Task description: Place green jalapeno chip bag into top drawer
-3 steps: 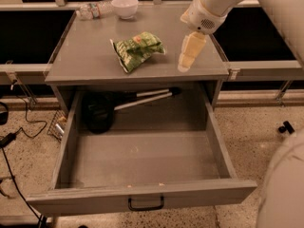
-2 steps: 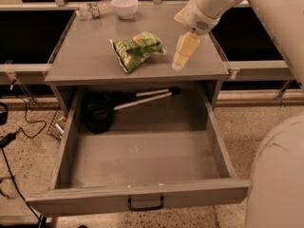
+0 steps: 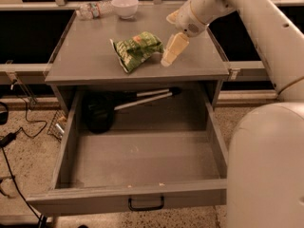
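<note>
The green jalapeno chip bag point(image 3: 137, 50) lies wrinkled on the grey cabinet top point(image 3: 85, 61), near its middle. My gripper point(image 3: 169, 42) is open and empty just to the right of the bag. One cream finger point(image 3: 173, 49) points down and almost touches the bag's right edge. The top drawer point(image 3: 142, 158) is pulled wide open below the cabinet top. Its front panel carries a small black pull handle point(image 3: 146, 204).
A black utensil with a long pale handle point(image 3: 102, 112) lies at the back of the drawer. A clear plastic bottle point(image 3: 93, 9) lies beside a white bowl point(image 3: 126, 5) at the back of the cabinet top. Cables point(image 3: 14, 141) run over the floor at left. My white body point(image 3: 266, 165) fills the lower right.
My gripper has moved left across the cabinet top, closer to the chip bag. The bag and the drawer have not moved.
</note>
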Robot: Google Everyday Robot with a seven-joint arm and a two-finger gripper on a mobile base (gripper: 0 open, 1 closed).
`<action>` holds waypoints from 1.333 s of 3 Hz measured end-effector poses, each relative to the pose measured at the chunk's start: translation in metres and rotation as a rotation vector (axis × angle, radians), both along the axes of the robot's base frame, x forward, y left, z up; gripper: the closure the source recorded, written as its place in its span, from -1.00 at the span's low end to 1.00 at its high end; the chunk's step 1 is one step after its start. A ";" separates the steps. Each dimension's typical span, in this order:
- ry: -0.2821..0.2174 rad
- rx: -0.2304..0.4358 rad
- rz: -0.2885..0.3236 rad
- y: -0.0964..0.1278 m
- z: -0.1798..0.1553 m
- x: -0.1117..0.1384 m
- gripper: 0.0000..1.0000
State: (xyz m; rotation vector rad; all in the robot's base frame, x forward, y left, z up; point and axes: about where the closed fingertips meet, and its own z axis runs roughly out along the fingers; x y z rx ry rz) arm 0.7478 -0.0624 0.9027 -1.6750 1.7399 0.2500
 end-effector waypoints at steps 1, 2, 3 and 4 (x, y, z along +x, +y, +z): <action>0.030 0.136 0.011 0.012 -0.002 0.015 -1.00; 0.047 0.217 0.020 0.019 -0.003 0.023 -1.00; 0.047 0.279 0.060 0.037 0.000 0.028 -1.00; 0.048 0.296 0.088 0.049 0.001 0.029 -1.00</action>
